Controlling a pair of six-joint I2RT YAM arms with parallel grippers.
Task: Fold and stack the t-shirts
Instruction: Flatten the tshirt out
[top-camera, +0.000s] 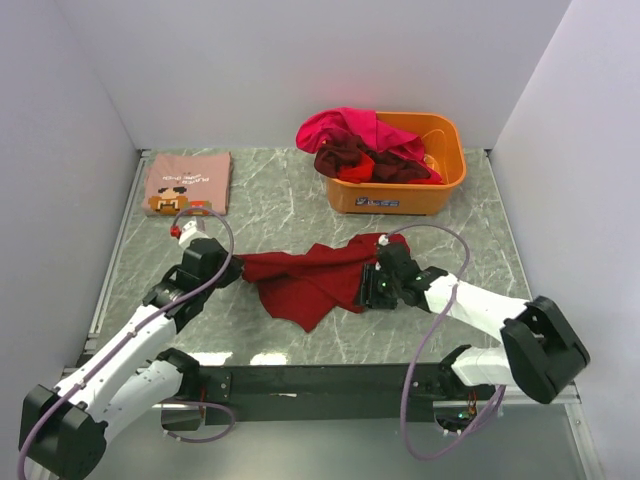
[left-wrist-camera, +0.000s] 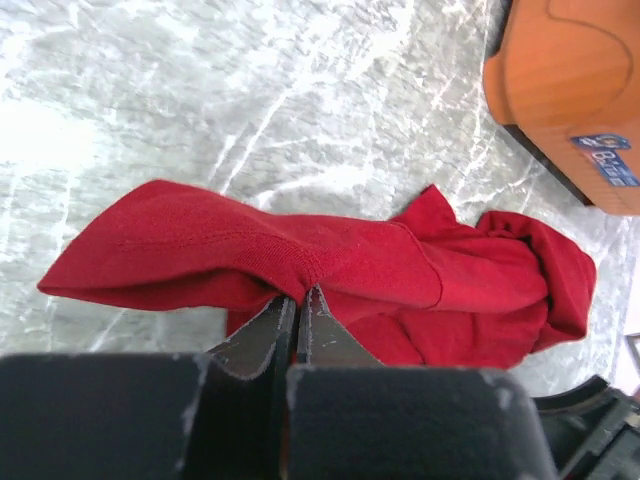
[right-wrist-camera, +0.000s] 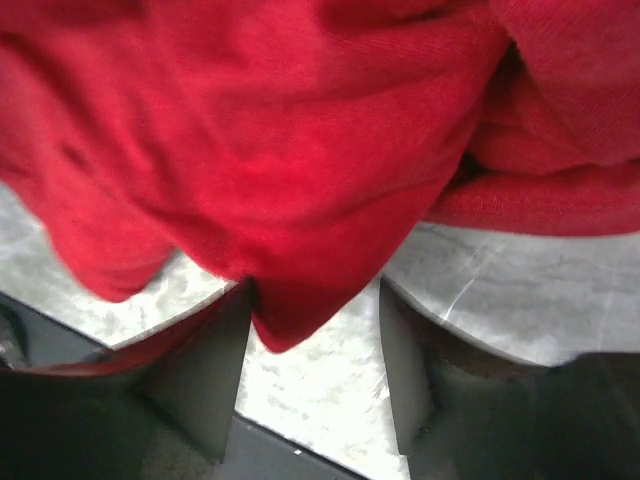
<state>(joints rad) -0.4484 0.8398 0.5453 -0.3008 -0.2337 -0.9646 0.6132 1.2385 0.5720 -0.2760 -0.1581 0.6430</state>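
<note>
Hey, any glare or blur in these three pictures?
Top view: sharp and evenly lit, a pale sheen on the table near its front edge. Left wrist view: glare whitens the table at left, the red shirt is crisp. Right wrist view: the shirt fills the upper half of the frame, close and blurred, the right pincer dark below.

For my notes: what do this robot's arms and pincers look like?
Both the left arm and right arm have white shells with black joints and bases. A lilac cable loops along each. The left pincer and right pincer are black, with flat tapered fingers; the left ones look scuffed at the edges.
</note>
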